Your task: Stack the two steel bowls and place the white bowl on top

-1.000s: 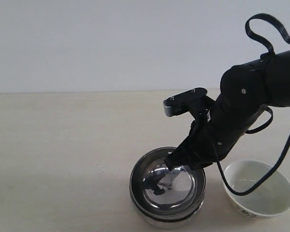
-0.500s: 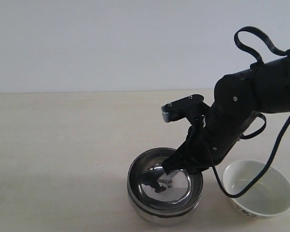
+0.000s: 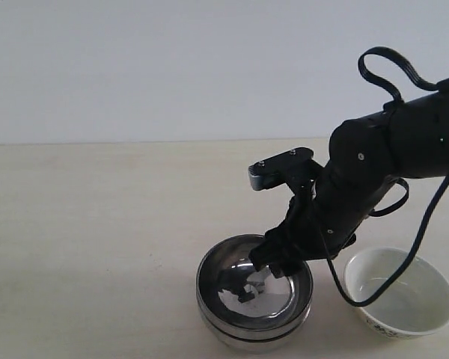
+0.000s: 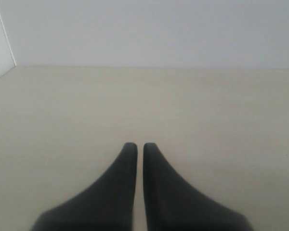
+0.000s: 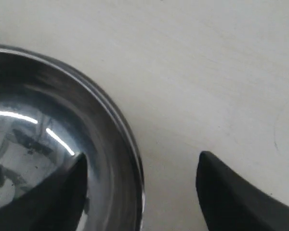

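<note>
The right gripper [image 5: 142, 161] is released. Its jaws stand wide apart astride the rim of the two mirror-shiny round steel bowls [image 3: 254, 299]. One finger [image 5: 67, 192] is inside the upper bowl and the other is outside, over the pale table [image 5: 207, 72]. A second ago these jaws gripped that rim and the upper bowl sat higher. It is now nested in the lower bowl, directly beneath the gripper, and the stack lies slightly further left. The glossy white round ceramic bowl [image 3: 400, 292] stands unmoved on the table beside the gripper, apart from the stack. The left gripper [image 4: 139, 147] is clenched, empty, over bare table.
</note>
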